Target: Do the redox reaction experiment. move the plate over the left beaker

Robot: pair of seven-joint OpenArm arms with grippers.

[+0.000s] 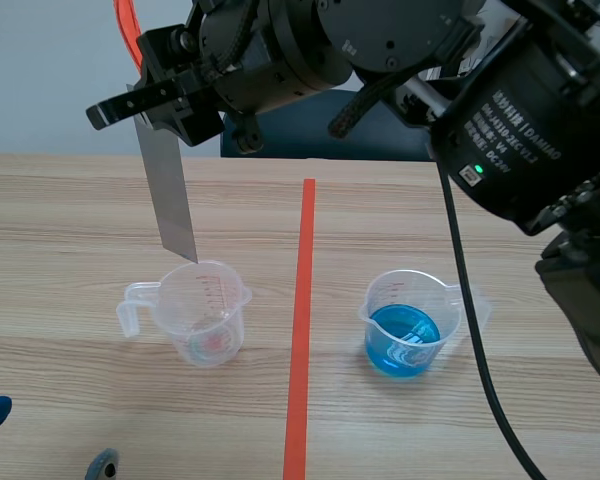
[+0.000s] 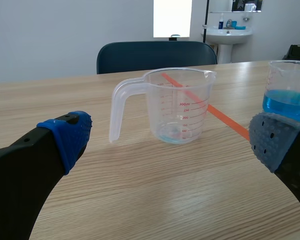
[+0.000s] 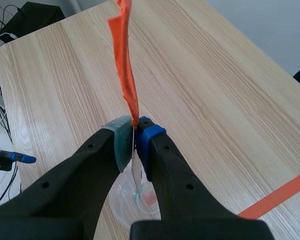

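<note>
**Right gripper** (image 1: 145, 100): arm entered from the right and raised across the top of the scene. The fingers are closed to a narrow gap and clamped on the upper end of the plate (image 1: 170, 190). In the right wrist view the gripper (image 3: 135, 132) is seen from above, one grey-green pad and one blue pad pressed flat against the plate (image 3: 134, 172), which shows edge-on. An orange strip (image 3: 126, 60) rises from the clamped end.

**Left gripper** (image 2: 170, 142): fingers spread wide, nothing held or touched. It is low over the table (image 1: 60, 220), at 7 o'clock from the left beaker (image 1: 205, 315).

**Materials:** the plate is a thin, flat, dull grey metal strip, long and narrow with straight edges. The left beaker is clear plastic with a loop handle, a spout and red graduations; only a faint residue is seen at its bottom. The right beaker (image 1: 412, 320), of the same type, is part filled with blue liquid (image 1: 400, 340). It lies at 3 o'clock from the left one, across the orange-red tape line (image 1: 302, 330).

**Orientation:** the plate is hung with its long axis near vertical, top toward 11 o'clock, bottom toward 5 o'clock. Its lower corner is level with the left beaker's rim at 12 o'clock; contact cannot be judged. The handle is at 9 o'clock.
</note>
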